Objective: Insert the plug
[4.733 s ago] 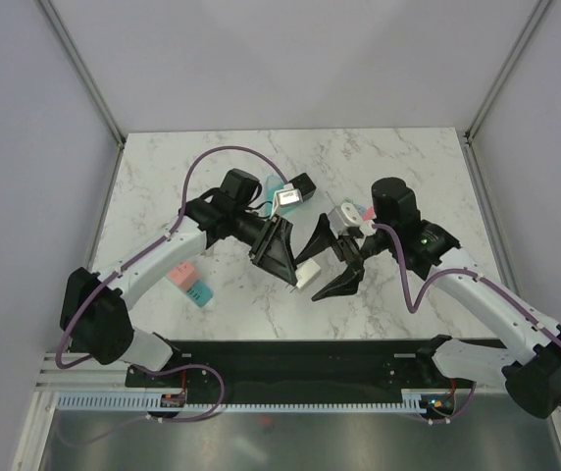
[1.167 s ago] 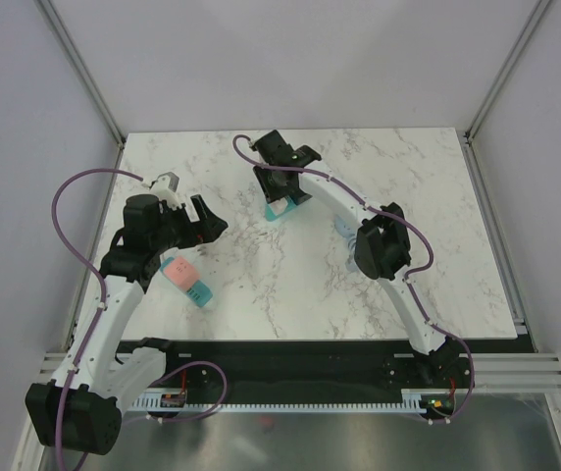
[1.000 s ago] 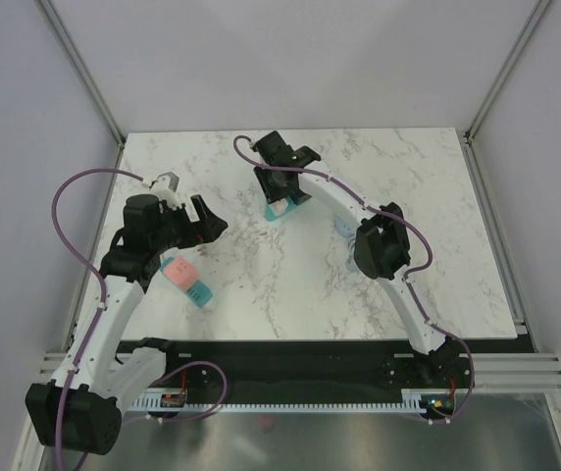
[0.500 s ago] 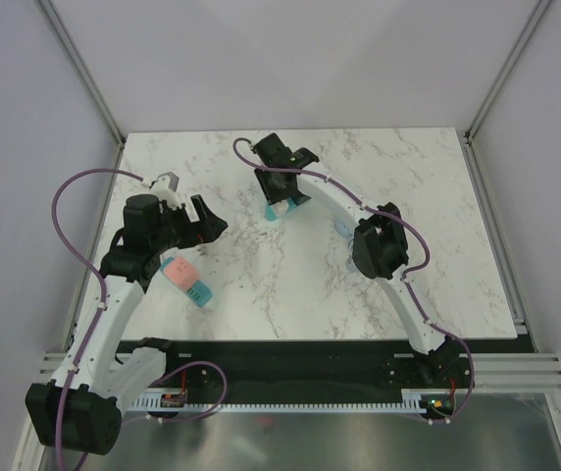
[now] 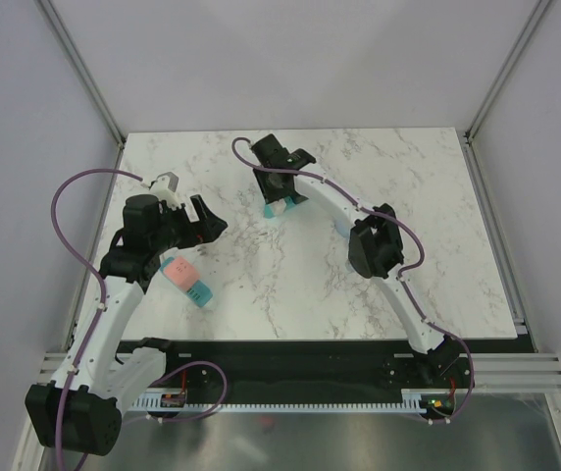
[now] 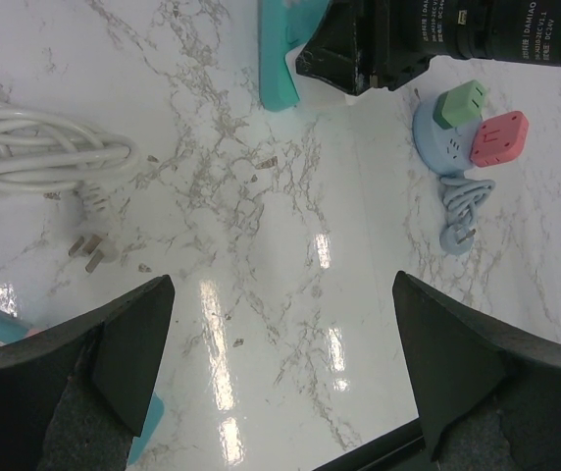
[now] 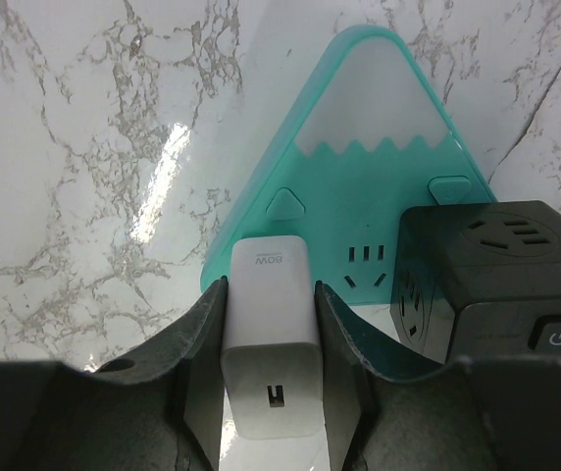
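The plug is a white block charger, and my right gripper is shut on its two sides. It is held over the near edge of the teal triangular power strip, next to a free socket. Its prongs are hidden. In the top view the right gripper reaches to the far middle of the table, over that strip. My left gripper hangs open above bare marble with nothing between its fingers. It is on the left in the top view.
A black cube socket sits plugged on the teal strip's right side. A coiled white cable with its own plug lies left. A blue round strip carries green and pink adapters. A pink-and-teal block lies under the left arm.
The right arm's elbow has swung far left and the gripper with the plug has moved a long way across and down over the teal strip. The left arm has moved left and down, and its gripper has opened wider.
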Motion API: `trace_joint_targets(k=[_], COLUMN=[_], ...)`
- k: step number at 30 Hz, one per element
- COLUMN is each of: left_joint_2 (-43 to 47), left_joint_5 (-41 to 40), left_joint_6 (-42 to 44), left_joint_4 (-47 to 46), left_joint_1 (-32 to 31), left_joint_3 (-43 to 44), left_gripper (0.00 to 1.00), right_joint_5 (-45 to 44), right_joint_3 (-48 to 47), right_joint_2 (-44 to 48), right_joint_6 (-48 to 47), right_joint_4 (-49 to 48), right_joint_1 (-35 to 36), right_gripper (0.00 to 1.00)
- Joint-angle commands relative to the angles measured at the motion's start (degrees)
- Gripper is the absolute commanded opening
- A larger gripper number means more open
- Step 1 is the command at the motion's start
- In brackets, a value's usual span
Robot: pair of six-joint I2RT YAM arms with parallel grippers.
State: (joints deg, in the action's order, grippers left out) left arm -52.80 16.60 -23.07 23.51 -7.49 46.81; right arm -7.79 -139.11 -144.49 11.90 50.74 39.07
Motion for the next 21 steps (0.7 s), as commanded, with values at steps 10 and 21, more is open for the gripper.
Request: trace_joint_targets(k=[10, 21], left_joint_2=[0.68, -0.11], left_joint_5=[-1.57, -1.92], left_joint_6=[0.31, 0.40], left_joint_4=[-0.57, -0.48], left_joint_1=[0.02, 0.02], left_joint_3=[1.27, 1.27], left_gripper=[1.00, 1.00], right_joint_5=[-3.28, -6.27], right_joint_3=[-2.04, -3.62], right_joint_2=[-11.52, -13.37], right_joint_6=[1.29, 0.14], right_joint_4=[4.45, 4.46], right_joint_1=[0.83, 0.66], right_gripper=[0.00, 0.00])
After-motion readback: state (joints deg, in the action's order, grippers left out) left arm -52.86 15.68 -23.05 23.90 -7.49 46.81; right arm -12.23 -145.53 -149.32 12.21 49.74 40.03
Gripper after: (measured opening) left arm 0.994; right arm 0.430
